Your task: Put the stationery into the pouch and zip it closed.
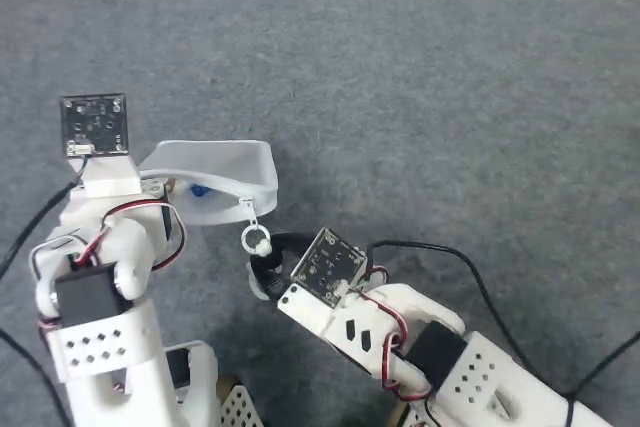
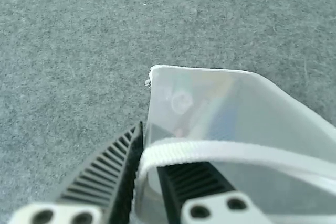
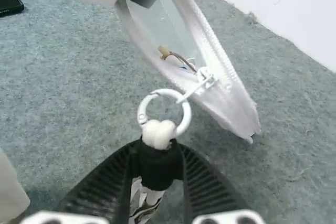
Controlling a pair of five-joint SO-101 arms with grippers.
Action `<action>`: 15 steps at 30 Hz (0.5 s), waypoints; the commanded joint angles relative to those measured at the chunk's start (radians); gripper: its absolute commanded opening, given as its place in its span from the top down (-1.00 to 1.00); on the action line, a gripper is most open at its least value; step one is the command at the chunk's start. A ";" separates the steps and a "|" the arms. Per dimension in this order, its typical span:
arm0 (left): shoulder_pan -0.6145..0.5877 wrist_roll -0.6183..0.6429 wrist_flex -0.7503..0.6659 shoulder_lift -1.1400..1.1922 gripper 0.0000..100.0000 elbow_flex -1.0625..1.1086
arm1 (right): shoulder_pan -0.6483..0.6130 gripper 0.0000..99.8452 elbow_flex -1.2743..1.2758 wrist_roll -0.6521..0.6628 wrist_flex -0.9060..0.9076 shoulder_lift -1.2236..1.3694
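Left gripper: clenched on one end of the pouch, jaws pinching the wall just below the white zipper tape. The rest of the pouch juts out ahead of the fingers over the grey mat.

Right gripper: closed around the black tab of the zipper pull. Straight ahead of its fingertips sit a white bead, then the ring, then the slider on the pouch's edge.

Pouch hangs between the two grippers with its mouth gaping. Some stationery lies inside, a tan-tipped piece and something blue; I can't make out more.

Handling, as I judge it:
- Pouch is thin, translucent, soft and light. It will buckle if pushed and only holds shape under tension.
- The end grip has to stay firm so the slider has something to run against.
- The tab is the right handle: small but soft enough to pinch. The ring is loose and will swing.
- Pull along the zipper line; a sideways tug would twist the mouth and jam the slider.
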 commanded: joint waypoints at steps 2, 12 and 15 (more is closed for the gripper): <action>0.005 0.011 -0.032 -0.008 0.97 -0.013 | -0.015 0.99 -0.021 0.049 0.048 -0.048; 0.005 0.083 -0.031 -0.008 0.66 -0.050 | -0.015 0.99 -0.020 0.135 0.114 -0.053; 0.005 0.086 -0.032 -0.008 0.62 -0.084 | -0.025 0.99 -0.020 0.167 0.148 -0.054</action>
